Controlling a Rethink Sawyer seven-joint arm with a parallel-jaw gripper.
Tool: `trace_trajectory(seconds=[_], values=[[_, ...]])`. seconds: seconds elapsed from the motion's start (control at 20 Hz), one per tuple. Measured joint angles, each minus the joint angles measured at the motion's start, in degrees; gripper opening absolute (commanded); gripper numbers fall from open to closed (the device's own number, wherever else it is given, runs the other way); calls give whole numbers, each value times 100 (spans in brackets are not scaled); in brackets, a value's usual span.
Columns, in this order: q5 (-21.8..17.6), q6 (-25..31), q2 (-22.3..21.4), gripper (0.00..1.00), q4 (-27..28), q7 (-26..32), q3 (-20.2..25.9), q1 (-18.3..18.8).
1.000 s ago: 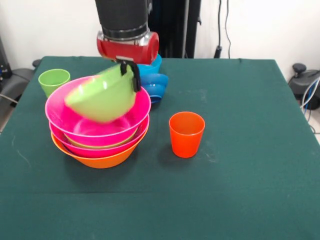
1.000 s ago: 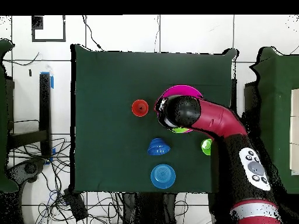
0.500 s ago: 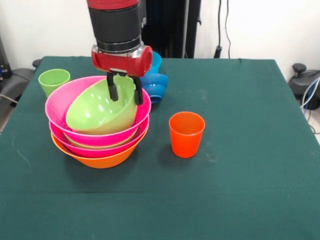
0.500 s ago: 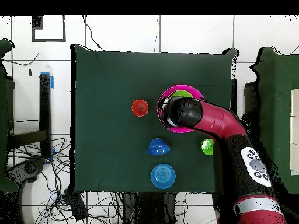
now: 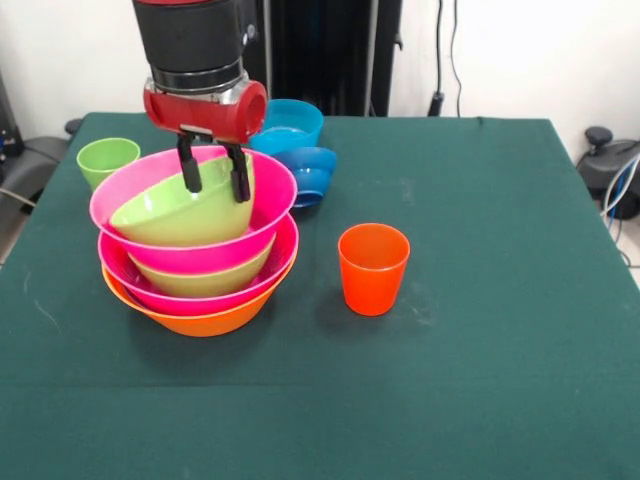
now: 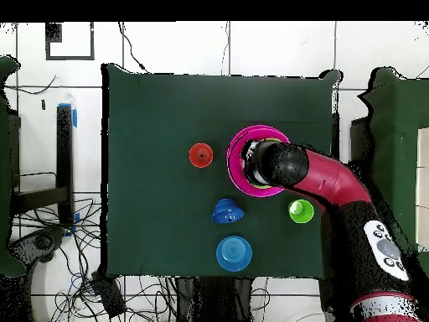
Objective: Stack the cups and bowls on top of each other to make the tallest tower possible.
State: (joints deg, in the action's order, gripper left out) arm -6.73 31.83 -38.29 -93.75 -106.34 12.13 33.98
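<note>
— How do the jaws stand?

— Spread apart. The gripper [image 5: 212, 172] hangs with one black finger [image 5: 186, 167] down inside the top green bowl [image 5: 175, 215] and the other outside its rim, with a clear gap between them. Whether the tips touch the bowl's wall, I cannot tell.

— And where is that bowl?

— It sits in the upper pink bowl [image 5: 262, 200], tilted a little, its rim higher on the right. Under that comes a second green bowl [image 5: 205, 277], then a second pink bowl [image 5: 283, 260], then the orange bowl [image 5: 200, 320] at the bottom on the table [image 5: 480, 380]. That is the tower [image 6: 256, 159].

— What stands around it?

— The orange-red cup [image 5: 373, 268] is upright just beside the tower, on the side of the picture's right in the front view, not touching it. The light green cup [image 5: 107, 160] stands upright behind the tower on the other side. Two blue bowls are at the back: a light blue bowl [image 5: 292, 122] and a darker blue bowl [image 5: 312, 172] tipped toward the camera, close together.

— Anything in the way?

— From above, the red and black arm [image 6: 335, 180] covers most of the tower's middle, so only the pink rim shows there. The blue bowls lie apart from the tower.
</note>
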Motion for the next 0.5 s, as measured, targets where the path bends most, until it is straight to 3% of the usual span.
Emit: trace_trajectory(seconds=[0.5], values=[[0, -63, -195, 100, -190, 0, -7, -20]])
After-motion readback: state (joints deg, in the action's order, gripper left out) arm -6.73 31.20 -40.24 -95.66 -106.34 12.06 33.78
